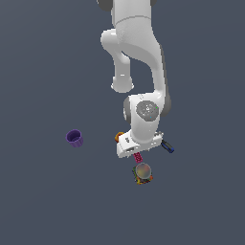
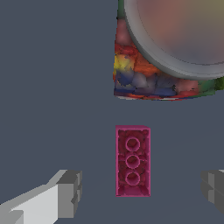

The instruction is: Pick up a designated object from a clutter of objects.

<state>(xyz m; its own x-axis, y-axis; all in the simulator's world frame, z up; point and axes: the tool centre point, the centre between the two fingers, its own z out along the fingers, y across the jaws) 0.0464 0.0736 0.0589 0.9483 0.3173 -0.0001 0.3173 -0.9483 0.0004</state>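
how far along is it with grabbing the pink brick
Done: the open claw is lined up over the small magenta-pink studded block, one finger on each side. In hand: nothing; fingers are apart from the block, which lies flat. Left: close and lift, clear of the multicoloured blob.

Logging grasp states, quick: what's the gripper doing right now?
Gripper: open, holding nothing; its fingers straddle the pink block without touching it.

We see a magenta-pink block (image 2: 133,161) with three ringed studs along its face. The blob (image 2: 144,74) mixes red, yellow, orange and blue under a greyish round lid; the cup (image 1: 74,138) is purple.
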